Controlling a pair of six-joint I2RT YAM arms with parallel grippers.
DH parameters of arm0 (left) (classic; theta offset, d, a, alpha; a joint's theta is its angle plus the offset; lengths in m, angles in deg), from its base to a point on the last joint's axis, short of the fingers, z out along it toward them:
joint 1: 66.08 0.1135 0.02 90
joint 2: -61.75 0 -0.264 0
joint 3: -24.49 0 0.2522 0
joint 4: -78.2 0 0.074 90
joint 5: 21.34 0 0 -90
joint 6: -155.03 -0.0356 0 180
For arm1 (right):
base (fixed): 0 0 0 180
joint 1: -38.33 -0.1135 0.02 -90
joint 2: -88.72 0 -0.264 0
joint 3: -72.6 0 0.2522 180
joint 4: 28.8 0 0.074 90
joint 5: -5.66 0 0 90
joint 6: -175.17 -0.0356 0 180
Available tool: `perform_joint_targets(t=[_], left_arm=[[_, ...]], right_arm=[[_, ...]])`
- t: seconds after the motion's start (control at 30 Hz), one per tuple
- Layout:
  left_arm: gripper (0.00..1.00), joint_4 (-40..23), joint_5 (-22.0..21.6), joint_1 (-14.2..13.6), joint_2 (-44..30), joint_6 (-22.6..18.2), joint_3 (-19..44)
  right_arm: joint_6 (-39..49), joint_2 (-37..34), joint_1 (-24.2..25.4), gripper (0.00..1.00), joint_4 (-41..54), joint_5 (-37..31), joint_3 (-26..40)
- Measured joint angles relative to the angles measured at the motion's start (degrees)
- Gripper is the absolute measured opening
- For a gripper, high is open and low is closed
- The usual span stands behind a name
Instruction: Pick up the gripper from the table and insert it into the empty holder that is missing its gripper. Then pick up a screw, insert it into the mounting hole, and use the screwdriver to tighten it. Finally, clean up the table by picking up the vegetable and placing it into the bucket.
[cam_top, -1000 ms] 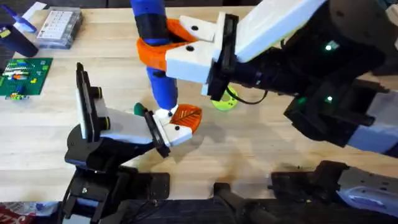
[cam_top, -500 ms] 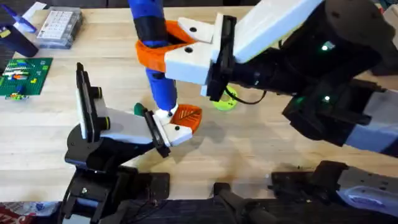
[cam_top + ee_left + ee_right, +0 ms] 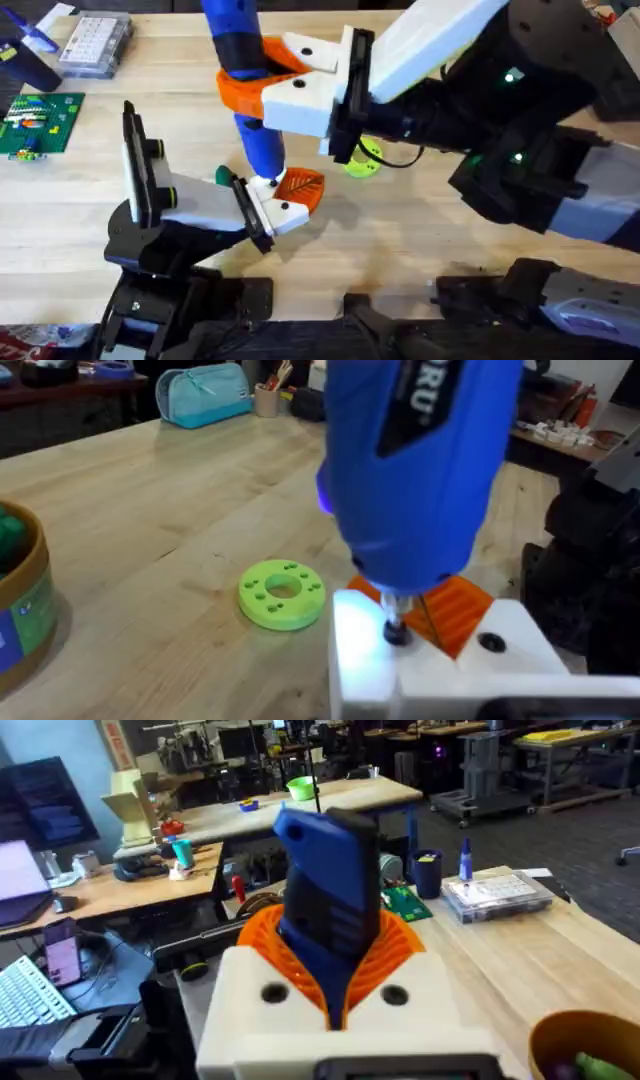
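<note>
My right gripper [image 3: 262, 82] is shut on the blue screwdriver [image 3: 250, 90], its orange jaws wrapped around the barrel [image 3: 330, 920]. The screwdriver stands almost upright, its metal tip [image 3: 394, 622] pressed on a dark screw [image 3: 398, 634] in the white holder [image 3: 215, 207]. The orange ribbed gripper [image 3: 302, 189] sits in the holder [image 3: 440, 670] right beside the tip. My left arm [image 3: 140, 240] has the holder at its end. The tan bucket [image 3: 22, 605] with its blue label stands to one side, and a green vegetable [image 3: 592, 1066] lies inside it [image 3: 575, 1035].
A lime-green disc with holes [image 3: 362, 160] lies on the wood just past the holder, also seen as disc [image 3: 282, 593]. A clear parts box [image 3: 95, 42] and a green board [image 3: 38, 122] sit at the far left. A teal pouch [image 3: 205, 392] lies far back.
The right arm and the screwdriver's upper end have drifted slightly left. The tip stays on the holder and the left arm has not moved.
</note>
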Motion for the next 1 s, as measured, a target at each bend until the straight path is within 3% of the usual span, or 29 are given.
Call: perform_joint_targets(t=[1.0], left_arm=[[0.017,0.0,0.2,0.0,0.0,0.4,0.0]], right_arm=[[-1.3,-0.1,0.2,0.037,-1.9,2.4,-0.3]])
